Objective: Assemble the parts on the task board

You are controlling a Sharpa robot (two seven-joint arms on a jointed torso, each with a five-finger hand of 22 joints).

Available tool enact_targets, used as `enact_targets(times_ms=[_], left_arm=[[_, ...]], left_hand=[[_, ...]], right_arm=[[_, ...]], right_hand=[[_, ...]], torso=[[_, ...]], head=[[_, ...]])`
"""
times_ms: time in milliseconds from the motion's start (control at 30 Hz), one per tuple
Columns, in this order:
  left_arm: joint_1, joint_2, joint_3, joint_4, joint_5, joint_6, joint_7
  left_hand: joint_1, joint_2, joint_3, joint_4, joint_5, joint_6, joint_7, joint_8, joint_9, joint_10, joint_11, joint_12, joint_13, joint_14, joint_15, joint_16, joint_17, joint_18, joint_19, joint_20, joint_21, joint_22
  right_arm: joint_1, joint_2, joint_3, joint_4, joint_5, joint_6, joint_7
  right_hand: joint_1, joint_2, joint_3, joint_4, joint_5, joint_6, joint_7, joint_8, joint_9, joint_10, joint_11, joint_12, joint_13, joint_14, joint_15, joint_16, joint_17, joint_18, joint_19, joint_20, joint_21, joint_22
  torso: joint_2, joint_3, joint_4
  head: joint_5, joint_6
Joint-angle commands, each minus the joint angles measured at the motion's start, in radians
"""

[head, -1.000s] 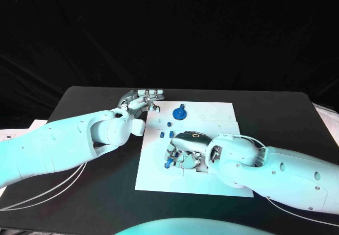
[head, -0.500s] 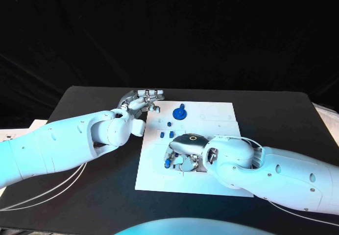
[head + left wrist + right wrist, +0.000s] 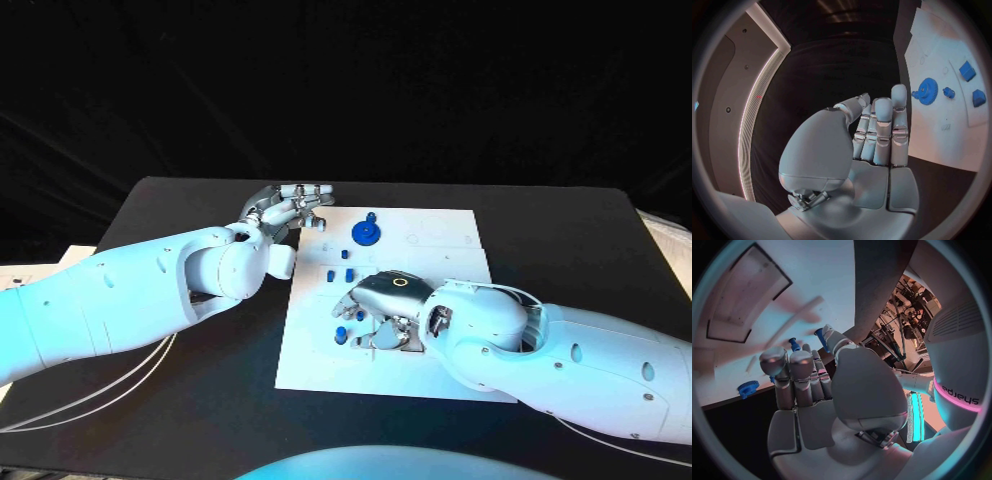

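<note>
The right hand (image 3: 378,305) crouched over blue parts (image 3: 343,335), grip unclear; it might knock them. The left hand (image 3: 293,205) hovered, fingers together, holding nothing

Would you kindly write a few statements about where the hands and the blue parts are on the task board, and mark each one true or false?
1. The blue gear lies on the far part of the task board. True.
2. The left hand holds the blue gear. False: it holds nothing and sits at the board's far left corner, apart from the gear.
3. The right hand is over the middle of the board, fingers down among small blue parts. True.
4. The task board lies on a white table. False: the table is black.
5. Two small blue blocks lie on the board between the gear and the right hand. True.
</note>
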Motion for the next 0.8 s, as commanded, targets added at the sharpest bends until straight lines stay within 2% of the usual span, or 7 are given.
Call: enact_targets(times_ms=[33, 267, 367, 467, 567, 667, 800], left_arm=[[0.0, 0.0, 0.001, 0.001, -0.002, 0.017, 0.006], [-0.001, -0.001, 0.0, 0.001, -0.002, 0.017, 0.006], [-0.002, -0.002, 0.0, 0.002, -0.002, 0.016, 0.006], [-0.002, -0.002, 0.0, 0.002, -0.002, 0.016, 0.005], [-0.002, -0.004, 0.0, 0.001, -0.002, 0.015, 0.005], [-0.002, -0.005, 0.0, 0.001, -0.002, 0.015, 0.005], [-0.003, -0.007, -0.001, 0.003, -0.002, 0.015, 0.005]], left_hand=[[0.006, 0.003, 0.0, -0.005, -0.003, -0.008, 0.001, 0.004, -0.001, -0.01, 0.0, 0.003, 0.002, -0.006, -0.001, 0.0, -0.001, 0.01, -0.003, 0.002, -0.002, 0.001], [0.006, 0.003, 0.0, -0.005, -0.003, -0.008, 0.001, 0.004, -0.001, -0.01, 0.0, 0.003, 0.002, -0.006, -0.001, 0.0, -0.001, 0.01, -0.003, 0.002, -0.002, 0.001], [0.006, 0.003, 0.0, -0.005, -0.003, -0.008, 0.001, 0.004, -0.001, -0.01, 0.0, 0.003, 0.002, -0.006, -0.001, 0.0, -0.001, 0.01, -0.003, 0.002, -0.002, 0.001], [0.006, 0.003, 0.0, -0.005, -0.003, -0.008, 0.001, 0.004, -0.001, -0.01, 0.0, 0.003, 0.002, -0.006, -0.001, 0.0, -0.001, 0.01, -0.003, 0.002, -0.002, 0.001], [0.006, 0.003, 0.0, -0.005, -0.003, -0.008, 0.001, 0.004, -0.001, -0.01, 0.0, 0.003, 0.002, -0.006, -0.001, 0.0, -0.001, 0.01, -0.003, 0.002, -0.002, 0.001], [0.006, 0.003, 0.0, -0.005, -0.003, -0.008, 0.001, 0.004, -0.001, -0.01, 0.0, 0.003, 0.002, -0.006, -0.001, 0.0, -0.001, 0.01, -0.003, 0.002, -0.002, 0.001], [0.006, 0.003, 0.0, -0.005, -0.003, -0.008, 0.001, 0.004, -0.001, -0.01, 0.0, 0.003, 0.002, -0.006, -0.001, 0.0, -0.001, 0.01, -0.003, 0.002, -0.002, 0.001]], right_arm=[[-0.001, -0.014, 0.001, 0.017, -0.015, -0.11, 0.02], [0.005, -0.083, 0.014, 0.079, 0.033, -0.171, 0.036], [0.028, -0.142, 0.019, 0.114, 0.108, -0.172, 0.023], [0.055, -0.205, 0.022, 0.14, 0.197, -0.158, -0.007], [0.075, -0.275, 0.022, 0.164, 0.278, -0.149, -0.054], [0.084, -0.333, 0.02, 0.184, 0.325, -0.136, -0.128], [0.082, -0.398, 0.01, 0.208, 0.339, -0.117, -0.225]], right_hand=[[0.009, 0.007, -0.01, 0.0, -0.001, -0.006, 0.001, -0.001, 0.002, -0.006, 0.001, 0.008, 0.002, -0.001, 0.004, -0.007, -0.005, 0.009, -0.006, 0.001, -0.006, -0.003], [0.016, 0.025, -0.035, -0.004, 0.01, 0.021, 0.011, 0.006, 0.007, 0.018, -0.001, 0.043, 0.004, -0.005, 0.002, -0.022, -0.026, 0.011, -0.011, 0.0, -0.016, -0.016], [0.01, 0.033, -0.045, 0.001, 0.018, 0.045, 0.014, 0.012, 0.01, 0.048, 0.0, 0.064, 0.004, -0.003, 0.002, -0.022, -0.025, 0.01, -0.007, 0.0, -0.014, -0.013], [-0.005, 0.041, -0.053, 0.015, 0.023, 0.072, 0.028, 0.019, 0.013, 0.102, 0.003, 0.092, 0.008, 0.009, 0.005, 0.005, 0.015, 0.002, 0.016, 0.002, 0.009, 0.022], [-0.035, 0.049, -0.065, 0.047, 0.025, 0.1, 0.008, 0.031, 0.017, 0.216, -0.024, 0.15, 0.031, 0.035, -0.011, 0.069, 0.111, -0.013, 0.07, -0.005, 0.067, 0.107], [-0.07, 0.041, -0.091, 0.086, 0.039, 0.12, -0.019, 0.045, 0.018, 0.315, -0.053, 0.217, 0.078, 0.053, -0.038, 0.129, 0.197, -0.028, 0.114, -0.031, 0.118, 0.18], [-0.116, 0.033, -0.148, 0.148, 0.103, 0.134, -0.04, 0.073, 0.023, 0.377, -0.076, 0.367, 0.203, 0.071, -0.057, 0.217, 0.336, -0.051, 0.174, -0.052, 0.188, 0.288]], torso=[[-0.001, 0.0002, -0.0012], [-0.002, -0.0003, -0.0021], [-0.002, -0.0008, -0.0014], [-0.004, -0.0023, -0.0038], [-0.008, -0.0043, -0.0091], [-0.011, -0.0053, -0.0167], [-0.015, -0.0052, -0.0243]], head=[[-0.001, 0.002], [-0.009, 0.007], [-0.019, 0.011], [-0.028, 0.015], [-0.037, 0.018], [-0.048, 0.022], [-0.058, 0.021]])
